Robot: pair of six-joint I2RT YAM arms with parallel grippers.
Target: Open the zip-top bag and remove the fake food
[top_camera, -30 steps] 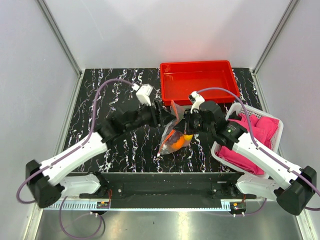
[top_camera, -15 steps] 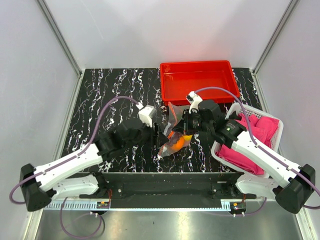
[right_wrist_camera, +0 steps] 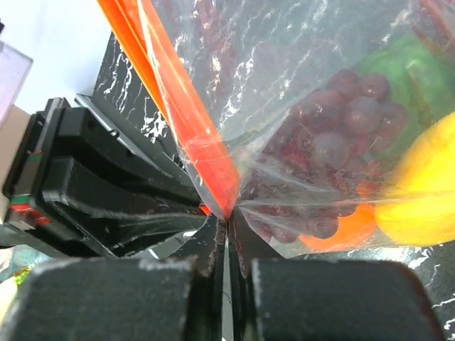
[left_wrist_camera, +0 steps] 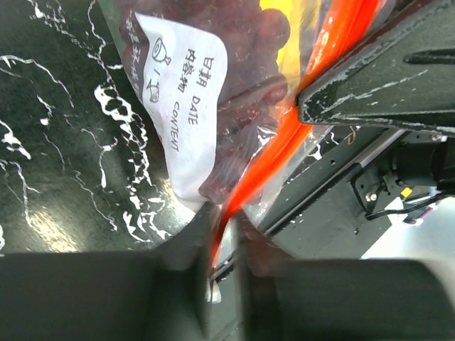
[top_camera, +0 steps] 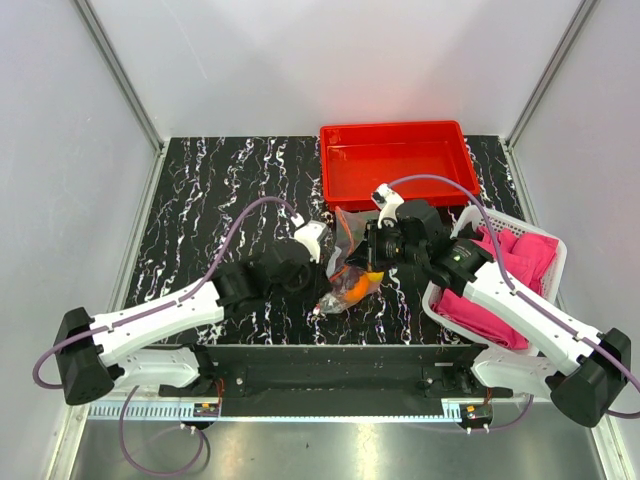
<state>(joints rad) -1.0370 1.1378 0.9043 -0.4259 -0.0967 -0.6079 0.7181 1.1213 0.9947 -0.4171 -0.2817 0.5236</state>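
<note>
The zip-top bag [top_camera: 347, 262], a clear crinkly pouch, hangs between both arms just above the marble table. My left gripper [left_wrist_camera: 222, 217] is shut on its orange-red zip strip [left_wrist_camera: 284, 135] from the left. Close by on the same strip, my right gripper [right_wrist_camera: 226, 224] is pinched shut on the bag's edge. The fake food is inside: dark purple grapes [right_wrist_camera: 334, 142], a yellow fruit [right_wrist_camera: 426, 192], an orange ball [right_wrist_camera: 341, 231] and a green pepper [right_wrist_camera: 405, 64]. The bag's white label [left_wrist_camera: 181, 99] faces the left wrist camera.
A red tray [top_camera: 395, 165] sits at the back, just behind the bag. A white basket [top_camera: 440, 300] of pink cloths [top_camera: 500, 280] stands at the right, under the right arm. The black rail runs along the table's near edge [top_camera: 330, 355].
My left arm has swung down and toward the bag's near left side, and its jaws have closed on the zip strip. The right gripper has kept its hold in place.
</note>
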